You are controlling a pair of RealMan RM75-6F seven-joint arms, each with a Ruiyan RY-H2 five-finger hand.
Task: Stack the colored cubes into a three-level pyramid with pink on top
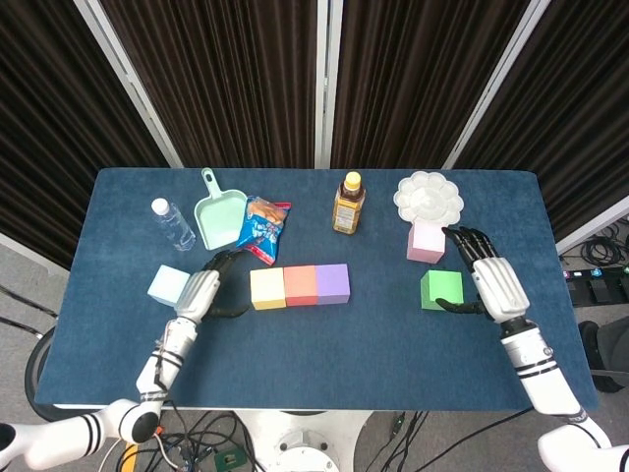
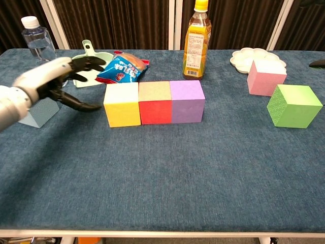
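Observation:
A yellow cube [image 1: 267,288], a red cube [image 1: 300,285] and a purple cube [image 1: 332,283] stand touching in a row; the chest view shows them too, yellow cube [image 2: 122,104] at the left. My left hand [image 1: 200,291] hovers open just left of the yellow cube, apart from it, between it and the light blue cube [image 1: 169,286]. The green cube [image 1: 441,289] lies right of centre with my right hand [image 1: 490,280] open beside it, thumb near its front edge. The pink cube [image 1: 426,240] stands behind the green one.
Along the back lie a water bottle [image 1: 173,223], a mint dustpan [image 1: 220,214], a snack bag [image 1: 263,229], a juice bottle [image 1: 348,205] and a white palette [image 1: 428,197]. Blue cloth covers the table [image 1: 324,354].

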